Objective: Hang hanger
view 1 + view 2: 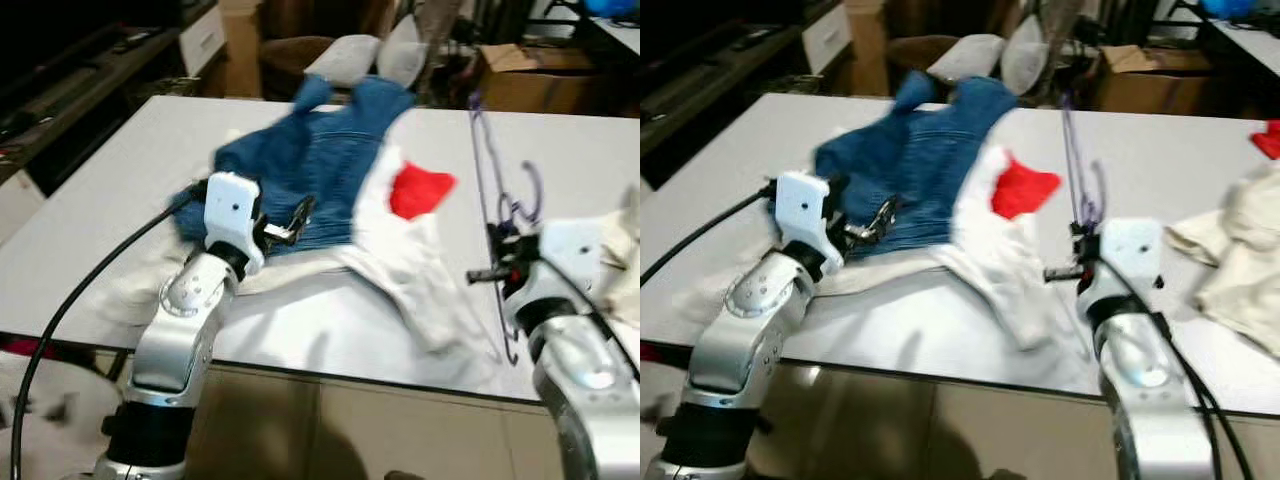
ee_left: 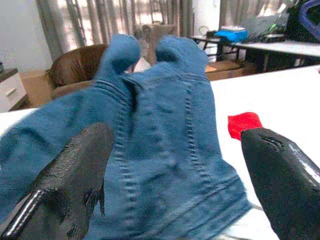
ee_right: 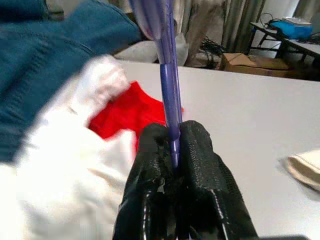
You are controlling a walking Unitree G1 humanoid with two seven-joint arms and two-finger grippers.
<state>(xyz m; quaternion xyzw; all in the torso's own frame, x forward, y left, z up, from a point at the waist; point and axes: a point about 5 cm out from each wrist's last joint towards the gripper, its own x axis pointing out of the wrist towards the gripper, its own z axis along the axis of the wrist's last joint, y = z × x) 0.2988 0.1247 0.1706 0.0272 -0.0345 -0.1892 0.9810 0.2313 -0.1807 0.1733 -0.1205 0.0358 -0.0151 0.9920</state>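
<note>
Two pincers up: right pincer point(image 3: 174, 150) clenched on purple hanger point(image 1: 490, 190), left pincer point(image 2: 170, 185) released over denim garment point(image 1: 310, 160); I'd lift the hanger level.

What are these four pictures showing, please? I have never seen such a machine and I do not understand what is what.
This is a walking robot with two silver arms, standing at a white table. The two wide pictures come from cameras in its head, looking down. The other two come from cameras on its wrists, looking along each claw's black fingers.

On the table lie a blue denim garment, a white garment with a red patch and a cream cloth at the right edge.

The left claw is open, its fingers either side of the denim. The right claw is shut on a thin purple hanger, which it must hang up.
</note>
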